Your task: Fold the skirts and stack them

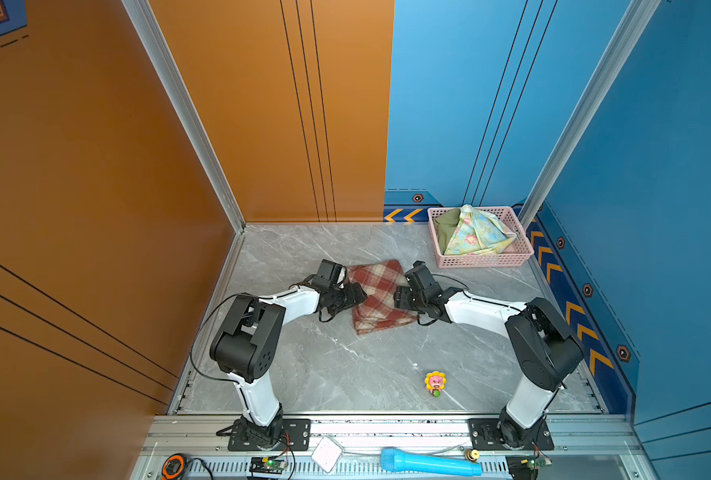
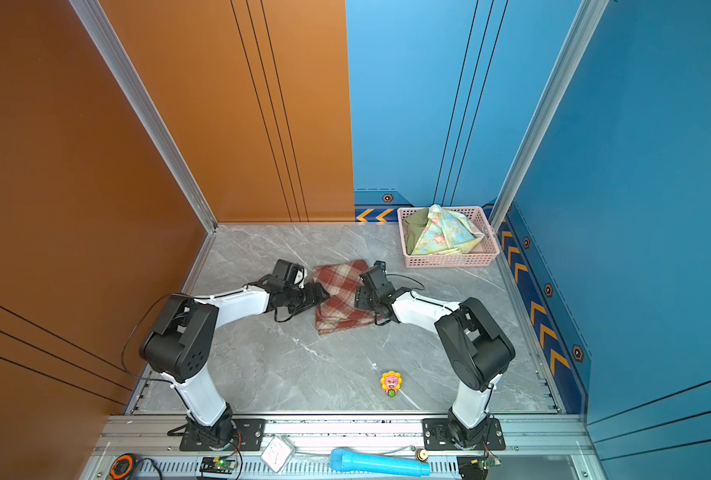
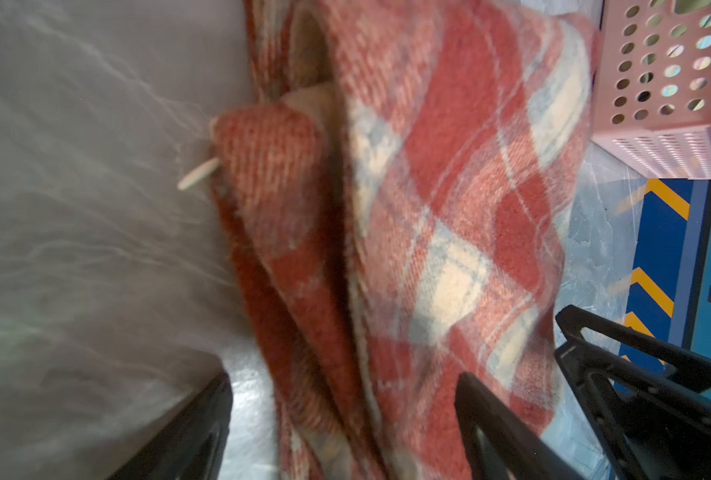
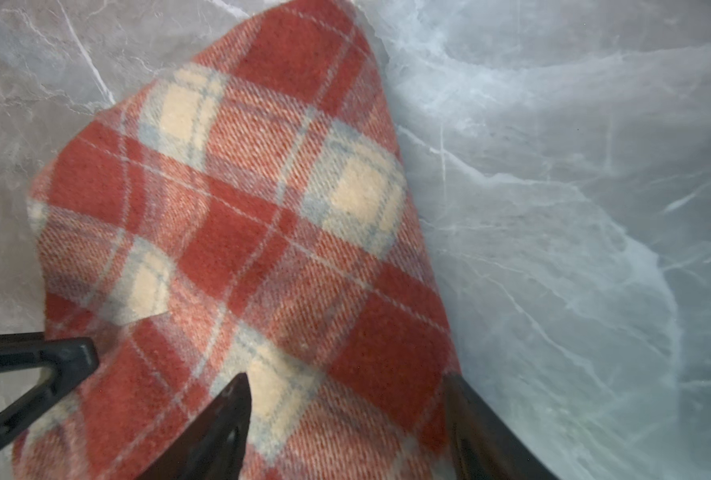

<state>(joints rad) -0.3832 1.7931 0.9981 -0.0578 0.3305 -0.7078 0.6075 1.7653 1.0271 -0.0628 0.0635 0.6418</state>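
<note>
Both top views, left to right. Left pincer (image 1: 361,294): low over the left edge of the plaid skirt; in the left wrist view its jaws stand wide, the layered cloth edge lies between them, and they are not closed on it. Red-and-cream plaid skirt (image 1: 381,297): folded to a rough rectangle, flat on the grey marbled tabletop (image 1: 324,365), about mid-table, between the two pincers. Right pincer (image 1: 399,297): at the skirt's right edge; in the right wrist view its jaws are spread wide over the plaid cloth, not pinching it. Sunflower toy (image 1: 435,383): upright near the front, well apart from the skirt. Pink perforated basket (image 1: 482,262): far right corner of the tabletop. It holds the olive green skirt (image 1: 445,228) on its left side. Beside that, the pastel floral skirt (image 1: 474,235) is bunched into a peak and partly covers it.
</note>
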